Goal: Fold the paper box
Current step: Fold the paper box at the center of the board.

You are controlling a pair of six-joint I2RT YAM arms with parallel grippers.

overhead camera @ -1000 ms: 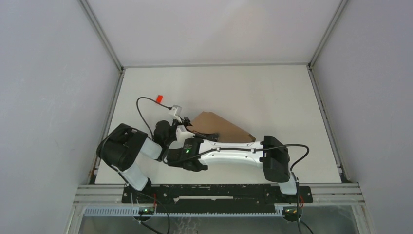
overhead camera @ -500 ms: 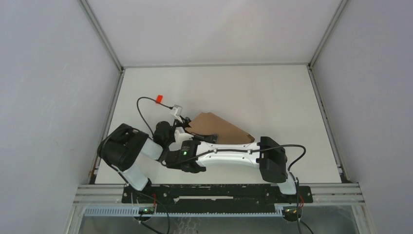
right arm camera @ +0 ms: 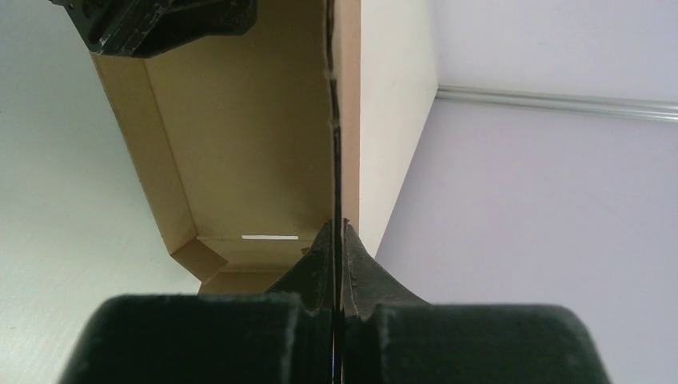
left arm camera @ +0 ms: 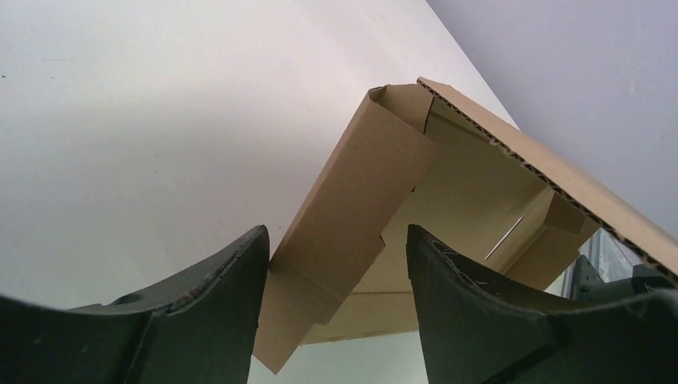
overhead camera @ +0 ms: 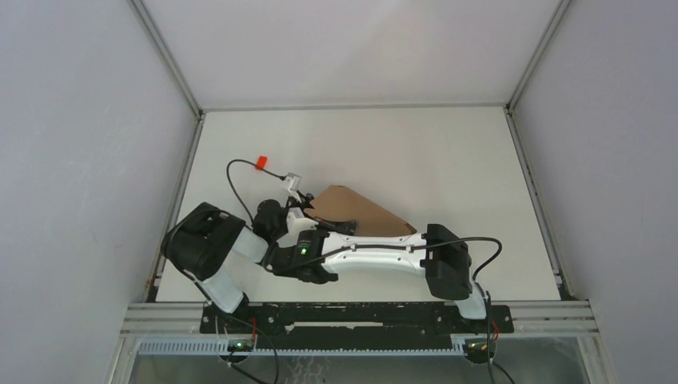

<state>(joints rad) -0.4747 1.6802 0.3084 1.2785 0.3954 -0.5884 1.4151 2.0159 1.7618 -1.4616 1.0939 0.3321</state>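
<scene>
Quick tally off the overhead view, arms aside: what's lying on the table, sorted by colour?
Brown: 1, the paper box
Red: 1, a small red piece
Total: 2

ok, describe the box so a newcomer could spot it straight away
Start from the white table and go to its middle, just beyond the right arm stretched across it. The box lies there: a brown cardboard piece, part-folded with one panel raised. It is the only brown thing; the red block further back is far smaller.
</scene>
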